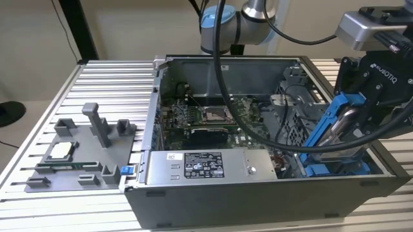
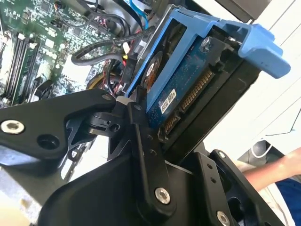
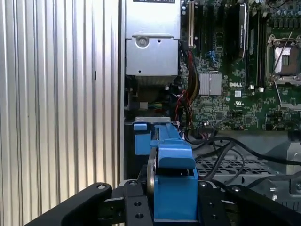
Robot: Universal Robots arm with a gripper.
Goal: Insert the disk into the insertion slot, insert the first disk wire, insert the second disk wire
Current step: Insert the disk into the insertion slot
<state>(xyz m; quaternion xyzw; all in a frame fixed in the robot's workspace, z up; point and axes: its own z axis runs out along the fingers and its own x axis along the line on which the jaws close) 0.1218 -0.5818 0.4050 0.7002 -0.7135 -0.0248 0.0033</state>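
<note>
My tool is clenched on the disk, holding it tilted, lower end inside the open computer case, just above the insertion slot at the exterior view's right.

Pincer holding tilted disk, above insertion slot

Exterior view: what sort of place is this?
Probably a robotics test bench for computer assembly: an open desktop computer case sits on a slatted aluminium table, beside a grey parts fixture, and the gripper holds the disk over the case.
</note>
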